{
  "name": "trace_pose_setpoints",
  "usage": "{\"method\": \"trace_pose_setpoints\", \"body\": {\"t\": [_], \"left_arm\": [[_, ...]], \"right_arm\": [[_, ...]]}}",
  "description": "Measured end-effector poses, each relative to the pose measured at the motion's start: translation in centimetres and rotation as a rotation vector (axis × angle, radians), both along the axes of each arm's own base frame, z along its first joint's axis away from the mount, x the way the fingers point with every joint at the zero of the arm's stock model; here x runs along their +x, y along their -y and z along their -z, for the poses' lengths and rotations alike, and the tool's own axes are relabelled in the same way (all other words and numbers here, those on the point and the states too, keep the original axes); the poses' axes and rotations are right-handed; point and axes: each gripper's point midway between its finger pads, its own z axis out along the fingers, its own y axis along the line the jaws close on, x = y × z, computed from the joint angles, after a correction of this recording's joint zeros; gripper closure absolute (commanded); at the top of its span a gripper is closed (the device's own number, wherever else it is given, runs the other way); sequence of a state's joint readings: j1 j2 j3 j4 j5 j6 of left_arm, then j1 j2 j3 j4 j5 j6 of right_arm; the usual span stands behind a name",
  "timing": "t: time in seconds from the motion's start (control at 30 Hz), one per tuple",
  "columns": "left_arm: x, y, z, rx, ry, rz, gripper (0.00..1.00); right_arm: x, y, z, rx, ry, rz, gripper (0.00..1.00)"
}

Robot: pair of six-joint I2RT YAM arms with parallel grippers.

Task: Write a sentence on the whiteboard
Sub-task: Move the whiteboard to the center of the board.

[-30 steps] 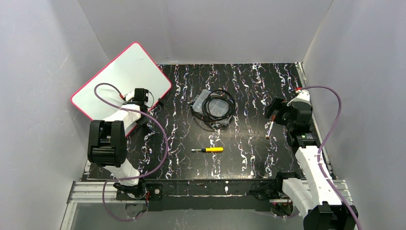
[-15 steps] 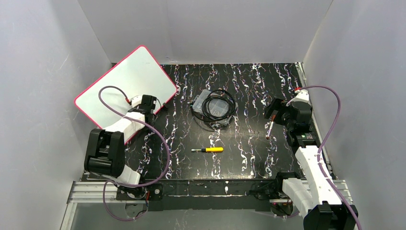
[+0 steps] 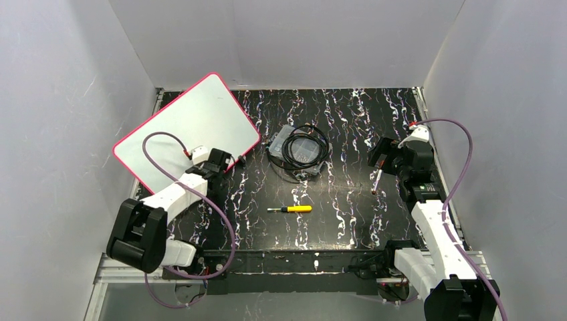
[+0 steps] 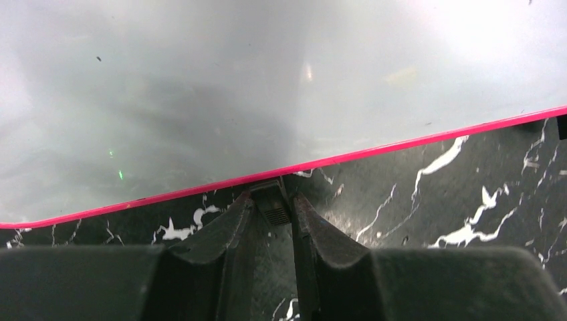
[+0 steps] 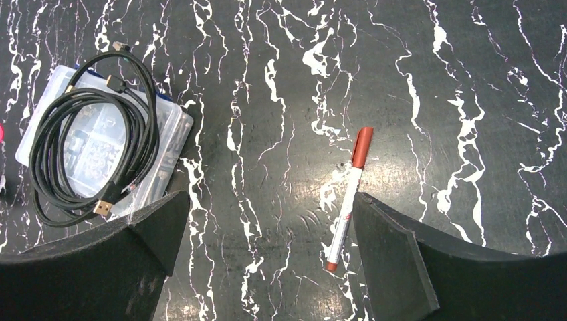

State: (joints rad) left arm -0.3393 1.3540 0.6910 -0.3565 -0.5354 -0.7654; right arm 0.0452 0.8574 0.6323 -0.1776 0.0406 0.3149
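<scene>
The whiteboard (image 3: 187,124), white with a pink-red rim, lies tilted at the table's far left, and its face is blank; no sentence shows. My left gripper (image 3: 231,161) is at its near right edge. In the left wrist view the board (image 4: 267,87) fills the top, and the gripper (image 4: 272,195) is shut on a small black clip (image 4: 273,211) at the rim. My right gripper (image 3: 380,159) is open and empty, hovering over a white marker with a red cap (image 3: 376,180). In the right wrist view the marker (image 5: 348,200) lies just inside the right finger of the open gripper (image 5: 271,221).
A clear plastic box with a coiled black cable (image 3: 299,150) sits at the table's middle back, also in the right wrist view (image 5: 100,144). A yellow-handled screwdriver (image 3: 291,208) lies nearer the front. Grey walls close in left, right and back.
My left arm has dragged the whiteboard right and towards the table's middle, gripper still on its edge. The right gripper has stayed over the marker.
</scene>
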Motion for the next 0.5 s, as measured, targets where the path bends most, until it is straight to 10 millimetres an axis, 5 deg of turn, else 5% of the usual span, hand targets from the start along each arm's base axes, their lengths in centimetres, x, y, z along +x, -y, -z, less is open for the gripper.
{"method": "trace_pose_setpoints", "body": {"t": [0.5], "left_arm": [[-3.8,1.9,0.4,-0.029,0.025,0.016,1.0]], "right_arm": [[0.1,-0.3,0.5,0.005,-0.02,-0.019,0.0]]}}
